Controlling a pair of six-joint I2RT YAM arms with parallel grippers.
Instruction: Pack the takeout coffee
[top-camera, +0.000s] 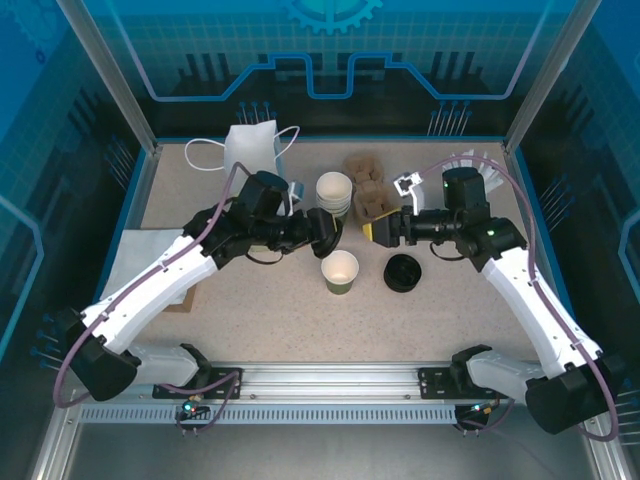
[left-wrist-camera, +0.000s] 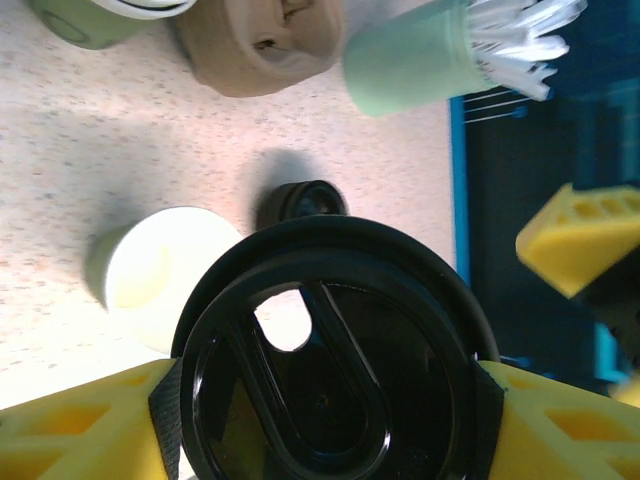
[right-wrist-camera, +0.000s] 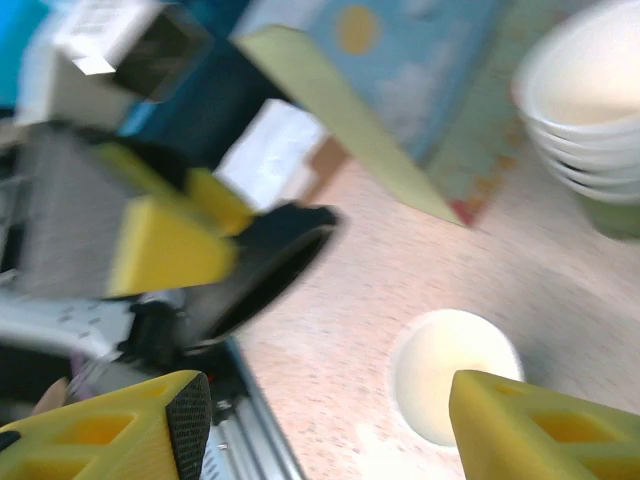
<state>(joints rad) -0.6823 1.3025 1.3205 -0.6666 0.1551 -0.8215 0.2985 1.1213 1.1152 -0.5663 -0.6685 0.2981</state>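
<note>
The takeout coffee cup stands open-topped in the middle of the table, green outside and white inside; it also shows as a pale cup and as a white opening. My left gripper hovers just left of and above it, shut on a round black lid that its yellow fingers clamp by the rim. My right gripper hangs open to the cup's upper right, with nothing between its fingers. The left gripper with the lid sits across from it.
More black lids lie right of the cup. Behind stand a stack of nested cups, brown cup carriers, a white paper bag and a pale-green cup of white packets.
</note>
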